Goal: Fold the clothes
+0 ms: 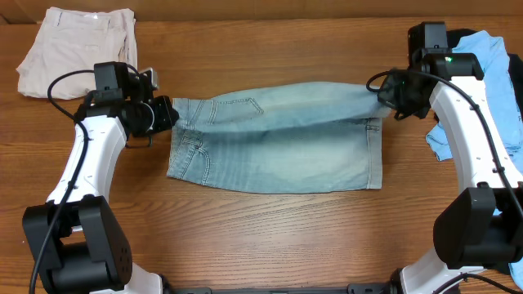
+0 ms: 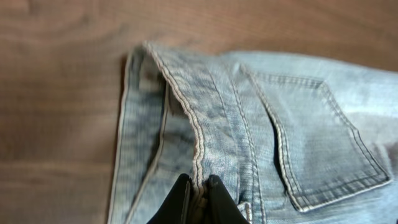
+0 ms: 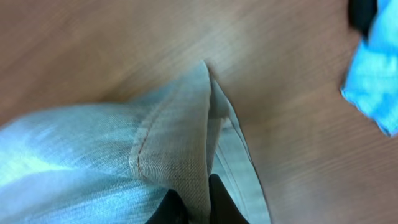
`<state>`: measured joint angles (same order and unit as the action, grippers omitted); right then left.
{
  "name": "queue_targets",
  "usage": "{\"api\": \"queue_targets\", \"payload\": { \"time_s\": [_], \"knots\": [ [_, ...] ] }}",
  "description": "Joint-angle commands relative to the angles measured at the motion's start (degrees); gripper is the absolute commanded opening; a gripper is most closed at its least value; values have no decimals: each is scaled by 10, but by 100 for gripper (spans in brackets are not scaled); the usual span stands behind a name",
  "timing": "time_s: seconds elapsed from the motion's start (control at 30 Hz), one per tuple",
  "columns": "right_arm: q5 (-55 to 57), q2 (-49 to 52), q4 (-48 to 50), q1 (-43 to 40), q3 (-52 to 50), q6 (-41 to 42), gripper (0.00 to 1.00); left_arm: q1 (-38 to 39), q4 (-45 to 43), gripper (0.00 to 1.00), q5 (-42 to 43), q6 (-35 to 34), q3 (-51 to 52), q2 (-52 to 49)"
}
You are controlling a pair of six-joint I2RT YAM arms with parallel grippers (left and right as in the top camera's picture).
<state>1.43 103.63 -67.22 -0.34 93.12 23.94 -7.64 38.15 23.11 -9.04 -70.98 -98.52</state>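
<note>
Blurred black garment [image 3: 365, 14] cropped at top, sky-blue shirt [image 3: 376, 81] cut off at right.

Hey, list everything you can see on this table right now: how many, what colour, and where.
denim shorts: one, faded light blue, table centre, far edge lifted at both ends
beige shorts: one, beige, far left corner
shirt: one, sky blue, crumpled, far right
dark item: one, black, beside the shirt; too little shows to name
table: one, brown wood, under everything
left gripper: one, black fingers on a white arm, shut on the denim shorts' pocket end
right gripper: one, black fingers on a white arm, shut on their leg end
</note>
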Motion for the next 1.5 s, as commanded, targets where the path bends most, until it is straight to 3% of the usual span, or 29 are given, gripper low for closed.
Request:
{"api": "queue_targets", "payload": {
  "time_s": [0.0, 0.47, 1.1, 1.27, 1.33, 1.4, 1.47],
  "knots": [
    [4, -5, -24, -4, 11, 1, 5, -6, 28, 4, -4, -4, -11, -2],
    [-3, -5, -28, -4, -104, 37, 4, -5, 131, 4, -12, 1, -9, -30],
    [4, -5, -114, -4, -134, 37, 4, -7, 241, 4, -84, 26, -8, -31],
    [4, -5, -115, -4, -154, 37, 11, -8, 247, 4, -87, 27, -8, -31],
    [5, -5, -113, -4, -160, 37, 22, -8, 248, 5, -87, 27, -8, -31],
    [11, -5, -113, -4, -160, 37, 24, -8, 251, 10, -87, 27, -8, -31],
    [11, -5, -113, -4, -160, 37, 32, -7, 256, 26, -87, 27, -8, -31]
  ]
}}
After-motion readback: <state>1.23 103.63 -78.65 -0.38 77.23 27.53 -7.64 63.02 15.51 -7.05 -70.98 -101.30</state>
